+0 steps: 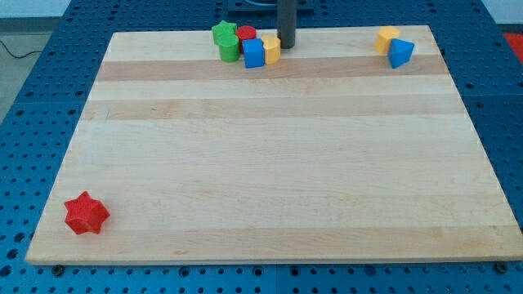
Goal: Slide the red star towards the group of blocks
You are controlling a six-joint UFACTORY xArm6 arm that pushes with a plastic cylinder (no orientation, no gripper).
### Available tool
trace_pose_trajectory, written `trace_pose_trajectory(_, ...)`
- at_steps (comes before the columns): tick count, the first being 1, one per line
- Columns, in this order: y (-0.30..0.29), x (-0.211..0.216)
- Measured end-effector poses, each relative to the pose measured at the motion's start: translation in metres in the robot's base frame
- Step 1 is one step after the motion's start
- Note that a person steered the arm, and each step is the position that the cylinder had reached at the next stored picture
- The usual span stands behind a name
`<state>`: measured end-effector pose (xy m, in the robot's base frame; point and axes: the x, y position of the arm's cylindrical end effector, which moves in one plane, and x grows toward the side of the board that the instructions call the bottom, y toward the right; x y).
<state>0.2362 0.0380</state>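
Note:
The red star [86, 214] lies alone near the board's bottom left corner. A group of blocks sits at the top edge, left of centre: a green star [224, 33], a green cylinder [229, 50], a red cylinder [247, 34], a blue block [254, 54] and a yellow block [271, 48]. My tip [286, 46] stands at the top of the board, just right of the yellow block, touching or nearly touching it. It is far from the red star.
A yellow block [387, 38] and a blue triangular block [401, 53] sit together near the board's top right corner. The wooden board [270, 163] lies on a blue perforated table [33, 98].

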Motion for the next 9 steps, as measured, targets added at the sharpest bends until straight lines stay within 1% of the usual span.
trace_pose_trajectory(1, 0.04, 0.043)
trace_pose_trajectory(2, 0.024, 0.118)
trace_pose_trajectory(3, -0.057, 0.151)
trace_pose_trajectory(4, -0.109, 0.227)
trace_pose_trajectory(5, -0.162, 0.317)
trace_pose_trajectory(6, -0.248, 0.364)
trace_pose_trajectory(7, -0.308, 0.382)
trace_pose_trajectory(8, -0.342, 0.379)
trace_pose_trajectory(9, -0.318, 0.372)
